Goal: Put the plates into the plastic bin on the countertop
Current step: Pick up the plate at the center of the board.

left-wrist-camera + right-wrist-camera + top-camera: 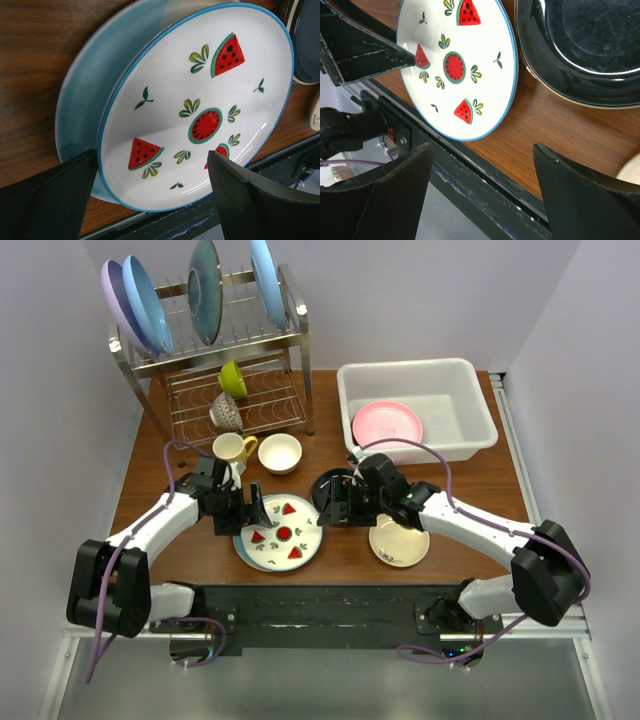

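The left gripper (252, 512) stands spread wide over the fruit plate (285, 535), low centre, which lies on a teal plate (90, 85). The right gripper (484, 147), also spread and empty, hovers beside the black plate (580, 40). A pink plate (387, 424) lies in the bin (405, 367), upper right.

Upper right of frame: bin (452, 412) with one plate (387, 426) in it. Upper left: wire rack (226, 365); mug (231, 448), bowl (279, 453) just below it. Lower centre: two-plate stack (284, 534); lone plate (399, 544) right of it.
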Robot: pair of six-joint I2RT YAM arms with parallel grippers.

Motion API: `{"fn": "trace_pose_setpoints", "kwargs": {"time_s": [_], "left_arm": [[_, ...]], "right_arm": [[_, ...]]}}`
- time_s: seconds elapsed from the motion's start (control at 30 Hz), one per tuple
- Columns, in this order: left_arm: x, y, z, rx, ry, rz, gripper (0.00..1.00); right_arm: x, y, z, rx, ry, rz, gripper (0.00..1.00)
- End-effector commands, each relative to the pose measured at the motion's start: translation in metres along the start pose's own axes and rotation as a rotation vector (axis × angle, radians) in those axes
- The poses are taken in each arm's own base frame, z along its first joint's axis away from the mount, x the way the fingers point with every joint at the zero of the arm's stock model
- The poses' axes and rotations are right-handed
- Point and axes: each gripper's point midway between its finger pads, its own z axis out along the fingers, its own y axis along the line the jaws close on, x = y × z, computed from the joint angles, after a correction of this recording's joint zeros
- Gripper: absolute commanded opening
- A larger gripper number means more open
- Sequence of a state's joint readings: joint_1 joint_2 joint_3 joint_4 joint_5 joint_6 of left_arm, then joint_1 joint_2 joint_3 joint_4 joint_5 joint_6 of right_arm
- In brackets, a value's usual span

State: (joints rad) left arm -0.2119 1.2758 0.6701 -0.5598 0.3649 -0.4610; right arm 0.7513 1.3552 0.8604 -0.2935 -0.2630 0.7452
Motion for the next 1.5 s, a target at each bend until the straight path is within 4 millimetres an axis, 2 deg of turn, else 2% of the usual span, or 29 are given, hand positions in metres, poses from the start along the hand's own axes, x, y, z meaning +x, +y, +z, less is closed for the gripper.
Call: {"fn": "trace_pose_setpoints", "kwargs": {"time_s": [0.0, 0.1, 0.13, 0.27, 0.63, 1.2, 1.47], "left_arm": [[-0.005, -0.008, 0.003, 0.042, -0.013, 0.005, 0.94], [-0.006, -0.009, 0.004, 0.054, -0.014, 0.009, 0.92], [-0.005, -0.01, 0.005, 0.057, -0.013, 0.009, 0.91], [-0.005, -0.012, 0.005, 0.071, -0.012, 0.011, 0.87], [-0.004, -0.019, 0.003, 0.117, -0.011, 0.029, 0.84], [0.001, -0.025, 0.005, 0.158, 0.01, 0.041, 0.83], [0.001, -0.026, 0.006, 0.16, 0.015, 0.043, 0.83]], "right_arm": [[-0.006, 0.018, 0.012, -0.125, -0.059, 0.023, 0.84], [0.005, 0.007, 0.024, -0.122, -0.044, 0.045, 0.83], [0.001, 0.011, 0.026, -0.15, -0.06, 0.041, 0.82], [0.007, 0.003, 0.04, -0.151, -0.051, 0.064, 0.8], [0.02, -0.014, 0.074, -0.168, -0.062, 0.11, 0.75], [0.031, -0.006, 0.09, -0.263, -0.048, 0.139, 0.68], [0.025, 0.01, 0.083, -0.34, -0.068, 0.145, 0.58]]}}
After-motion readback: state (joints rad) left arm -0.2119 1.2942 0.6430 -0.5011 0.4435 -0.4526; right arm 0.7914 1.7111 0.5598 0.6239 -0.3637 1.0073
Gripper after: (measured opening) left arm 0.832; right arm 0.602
